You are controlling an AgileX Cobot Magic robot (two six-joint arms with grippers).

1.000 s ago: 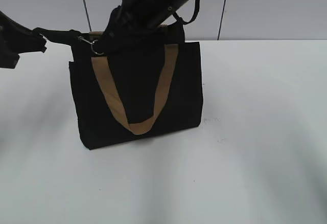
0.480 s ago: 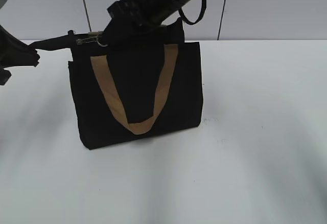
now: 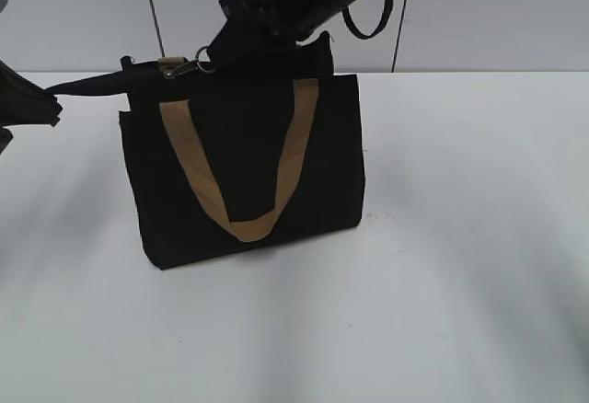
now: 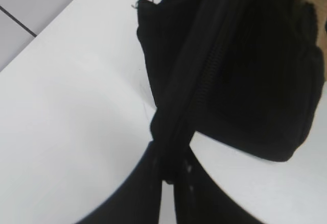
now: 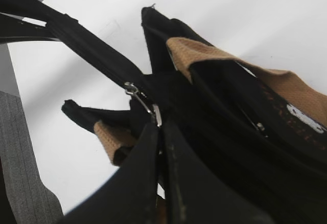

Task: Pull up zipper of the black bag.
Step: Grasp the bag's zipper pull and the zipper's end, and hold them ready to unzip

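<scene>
The black bag (image 3: 248,164) stands upright on the white table, its tan strap handle (image 3: 207,191) hanging down the front. The zipper runs along its top edge, and its black tail (image 3: 92,83) stretches out to the left. My left gripper (image 3: 46,107) is shut on that tail's end, as the left wrist view (image 4: 167,155) shows. My right gripper (image 3: 219,53) comes in from above and is shut on the silvery pull tab (image 3: 195,63) near the bag's top left. In the right wrist view the tab (image 5: 147,107) sits right at the jaws (image 5: 159,129).
The white table (image 3: 460,237) spreads to the right of and in front of the bag. A grey wall with dark seams (image 3: 147,7) stands close behind. A black cable loop (image 3: 368,18) hangs from the right arm above the bag's right end.
My right gripper has moved right and slightly up along the bag's top with the pull tab. My left gripper has drawn further left, stretching the tail tighter.
</scene>
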